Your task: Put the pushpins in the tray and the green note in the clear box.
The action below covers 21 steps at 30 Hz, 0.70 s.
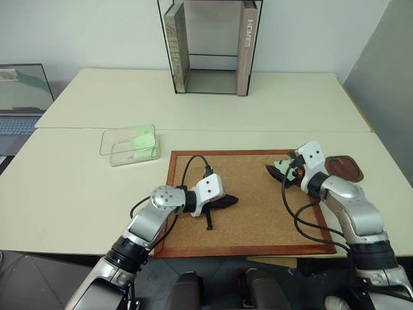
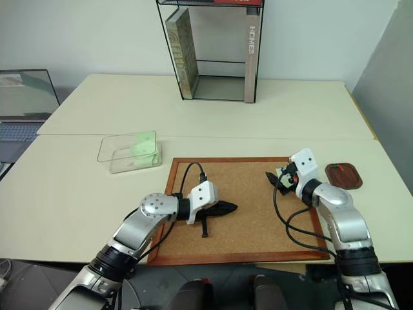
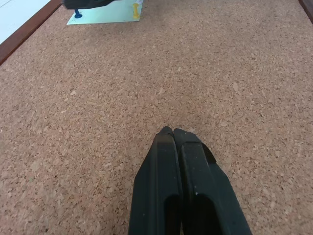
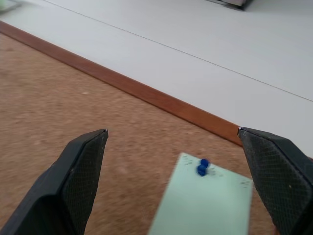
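Observation:
A pale green note (image 4: 208,205) lies on the corkboard (image 1: 258,219) near its far right corner, pinned by a blue pushpin (image 4: 202,167). The left wrist view also shows a yellow pushpin (image 3: 136,10) on that note. My right gripper (image 4: 171,132) hangs open just over the note, one finger on each side of it. My left gripper (image 1: 232,201) is shut with nothing in it, low over the middle of the cork. The dark reddish tray (image 1: 343,168) sits just right of the board. The clear box (image 1: 129,145) stands to the board's far left with a pale green slip inside.
A tall black wire stand (image 1: 210,45) with books is at the back of the table. A laptop (image 1: 22,97) sits at the far left. Black cables trail from both wrists across the corkboard.

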{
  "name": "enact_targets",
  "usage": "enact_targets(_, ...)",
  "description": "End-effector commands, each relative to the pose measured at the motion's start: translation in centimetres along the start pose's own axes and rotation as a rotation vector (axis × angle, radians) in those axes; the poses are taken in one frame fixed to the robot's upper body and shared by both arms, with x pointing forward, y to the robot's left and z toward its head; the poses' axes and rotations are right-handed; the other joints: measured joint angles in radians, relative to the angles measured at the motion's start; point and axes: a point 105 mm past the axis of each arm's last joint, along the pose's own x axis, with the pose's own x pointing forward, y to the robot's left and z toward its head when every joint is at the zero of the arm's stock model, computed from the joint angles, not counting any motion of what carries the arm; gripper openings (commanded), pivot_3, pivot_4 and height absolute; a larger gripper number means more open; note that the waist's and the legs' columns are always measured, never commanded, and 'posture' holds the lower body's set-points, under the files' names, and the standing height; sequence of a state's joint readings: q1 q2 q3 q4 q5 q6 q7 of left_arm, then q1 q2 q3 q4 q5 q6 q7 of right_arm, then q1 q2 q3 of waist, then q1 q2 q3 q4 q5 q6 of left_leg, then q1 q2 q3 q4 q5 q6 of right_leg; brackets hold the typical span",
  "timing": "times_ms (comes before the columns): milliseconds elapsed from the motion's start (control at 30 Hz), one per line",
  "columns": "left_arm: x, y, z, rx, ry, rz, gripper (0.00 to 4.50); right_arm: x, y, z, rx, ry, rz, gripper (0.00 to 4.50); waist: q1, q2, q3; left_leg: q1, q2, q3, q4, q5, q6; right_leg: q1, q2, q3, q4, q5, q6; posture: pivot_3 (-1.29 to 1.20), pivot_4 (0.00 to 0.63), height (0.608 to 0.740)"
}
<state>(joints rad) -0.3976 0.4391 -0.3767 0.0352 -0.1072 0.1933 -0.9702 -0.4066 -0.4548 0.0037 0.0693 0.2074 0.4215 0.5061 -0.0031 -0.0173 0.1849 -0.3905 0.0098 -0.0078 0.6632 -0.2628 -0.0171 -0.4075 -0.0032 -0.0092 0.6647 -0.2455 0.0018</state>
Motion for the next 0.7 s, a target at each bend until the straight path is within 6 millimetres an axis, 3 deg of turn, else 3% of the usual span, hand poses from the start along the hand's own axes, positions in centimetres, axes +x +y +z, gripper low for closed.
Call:
enact_targets(33, -0.1, -0.3, 0.0, 0.019, 0.004, 0.001, 0.03, 0.5, -1.1, 0.5, -0.007, -0.030, -0.052, 4.50, 0.000, 0.000, 0.000, 0.000, 0.000, 0.000, 0.000, 0.000, 0.000, 0.000, 0.000, 0.000, 0.000, 0.000, 0.000, 0.00, 0.150, 0.740)
enact_targets(267, 0.0, -0.6, 0.2, 0.039, -0.004, -0.001, 0.00, 0.9, -1.7, 0.4, -0.013, -0.020, -0.099, 3.32, 0.000, 0.000, 0.000, 0.000, 0.000, 0.000, 0.000, 0.000, 0.000, 0.000, 0.000, 0.000, 0.000, 0.000, 0.000, 0.00, 0.150, 0.740)
enact_targets(467, 0.0, -0.5, 0.2, 0.060, -0.004, 0.002, 0.00, 0.8, -1.6, -0.3, -0.029, 0.023, -0.098, 1.70, 0.000, 0.000, 0.000, 0.000, 0.000, 0.000, 0.000, 0.000, 0.000, 0.000, 0.000, 0.000, 0.000, 0.000, 0.000, 0.00, 0.150, 0.740)
enact_targets(700, 0.2, -0.2, 0.5, 0.067, -0.018, 0.014, 0.00, 0.6, -1.4, -0.4, -0.040, 0.059, -0.088, 0.31, 0.000, 0.000, 0.000, 0.000, 0.000, 0.000, 0.000, 0.000, 0.000, 0.000, 0.000, 0.000, 0.000, 0.000, 0.000, 0.00, 0.150, 0.740)
